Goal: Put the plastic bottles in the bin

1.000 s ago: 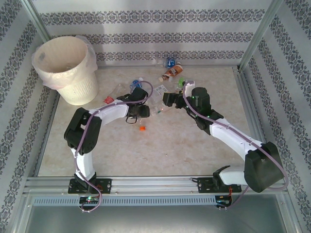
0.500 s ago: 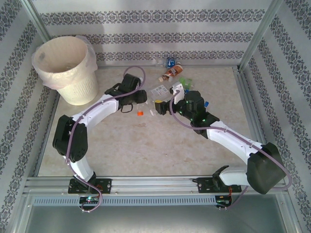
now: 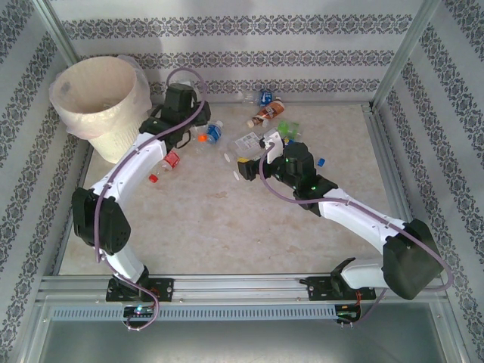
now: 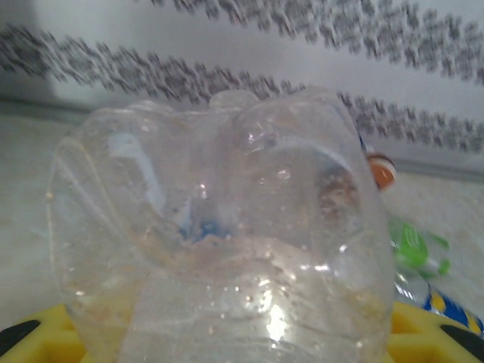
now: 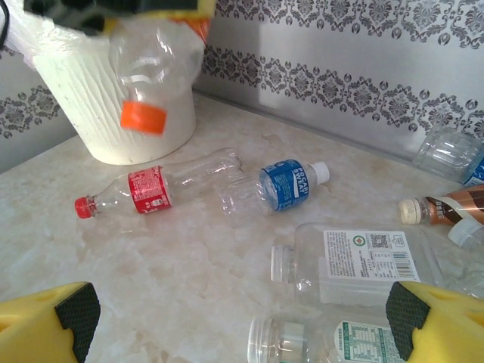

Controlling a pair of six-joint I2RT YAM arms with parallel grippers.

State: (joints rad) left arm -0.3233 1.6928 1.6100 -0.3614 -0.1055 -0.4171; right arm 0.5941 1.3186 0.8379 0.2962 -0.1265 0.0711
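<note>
The bin (image 3: 98, 113) stands in the far left corner. Just to its right, the left gripper (image 3: 185, 138) is clamped on a clear bottle (image 5: 151, 68), held above the table (image 3: 227, 219) with its orange cap (image 5: 144, 118) pointing down. Near it lie a red-labelled bottle (image 5: 147, 189) and a blue-labelled bottle (image 5: 283, 185). Further right, the right gripper (image 3: 243, 166) gapes wide and empty over two white-labelled bottles (image 5: 363, 261). A few other bottles (image 3: 266, 113) lie by the back wall (image 3: 249, 45).

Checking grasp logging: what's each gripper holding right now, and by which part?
Left gripper grips a clear orange-capped bottle by its base end, cap hanging down. Right gripper is open, holding nothing.
</note>
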